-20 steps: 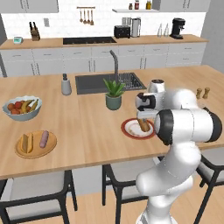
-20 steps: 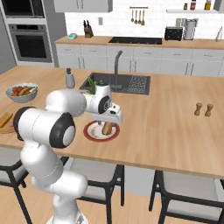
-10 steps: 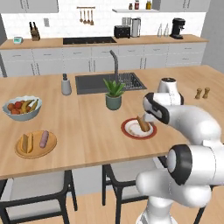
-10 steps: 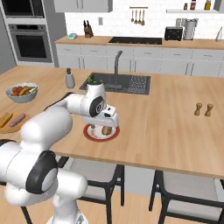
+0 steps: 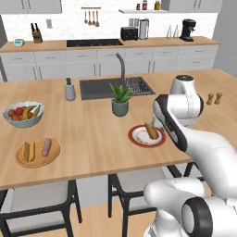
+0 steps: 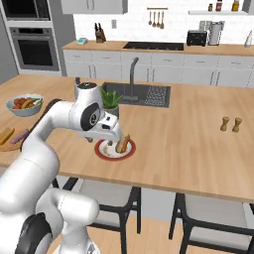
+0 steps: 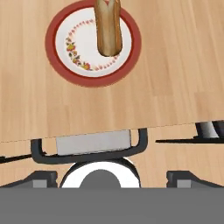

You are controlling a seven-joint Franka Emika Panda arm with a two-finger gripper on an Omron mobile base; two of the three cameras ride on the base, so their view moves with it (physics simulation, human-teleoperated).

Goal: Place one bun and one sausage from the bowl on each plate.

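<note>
One tan-brown bun (image 7: 108, 28) lying lengthwise across the red-rimmed plate (image 7: 61, 61), long axis toward the tabletop (image 7: 175, 78) edge; tool spread wide, empty.

potted plant (image 5: 120, 98) beside sink (image 5: 115, 86), fruit bowl (image 5: 22, 114) apart

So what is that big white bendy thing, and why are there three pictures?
It is a robot arm with a two-finger gripper that stands open, holding nothing. Two cameras ride on its base, one at each side behind the arm; the third sits on its hand, looking down. On the wooden counter a red-rimmed plate carries a bun. Farther off, a tan plate holds a bun and a sausage, beside a fruit bowl, and a small plant stands by the sink.
</note>
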